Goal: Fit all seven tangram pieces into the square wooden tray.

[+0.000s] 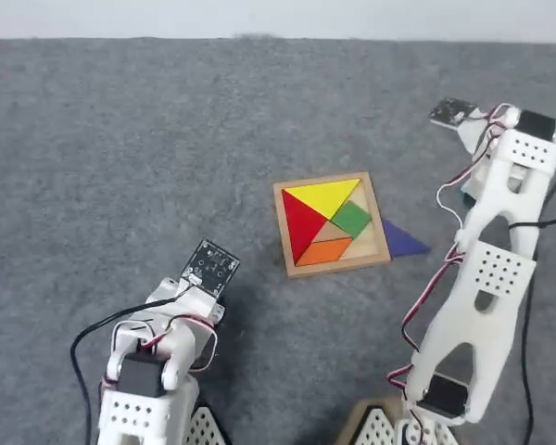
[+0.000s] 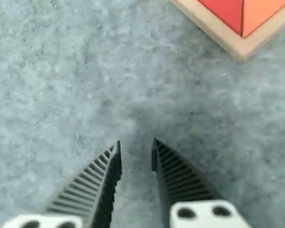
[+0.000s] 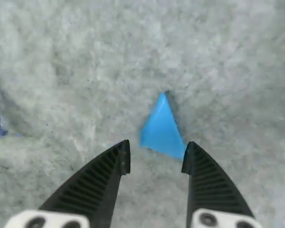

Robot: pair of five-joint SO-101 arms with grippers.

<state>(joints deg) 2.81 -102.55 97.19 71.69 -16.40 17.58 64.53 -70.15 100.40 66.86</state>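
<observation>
The square wooden tray (image 1: pixel 382 250) lies mid-table holding a yellow triangle (image 1: pixel 324 197), a red triangle (image 1: pixel 299 226), a green square (image 1: pixel 351 219) and an orange piece (image 1: pixel 323 250). A dark blue triangle (image 1: pixel 403 240) lies on the carpet against the tray's right side. My right gripper (image 3: pixel 155 153) is open just above a light blue triangle (image 3: pixel 162 129), which lies on the carpet between and slightly ahead of its tips. My left gripper (image 2: pixel 135 149) hovers open over bare carpet, short of the tray's corner (image 2: pixel 237 33).
Grey carpet (image 1: pixel 120 148) covers the whole table. The right arm (image 1: pixel 486 278) rises tall at the right, the left arm (image 1: pixel 162 357) sits low at the front left. A white wall edge (image 1: pixel 259 19) runs along the back.
</observation>
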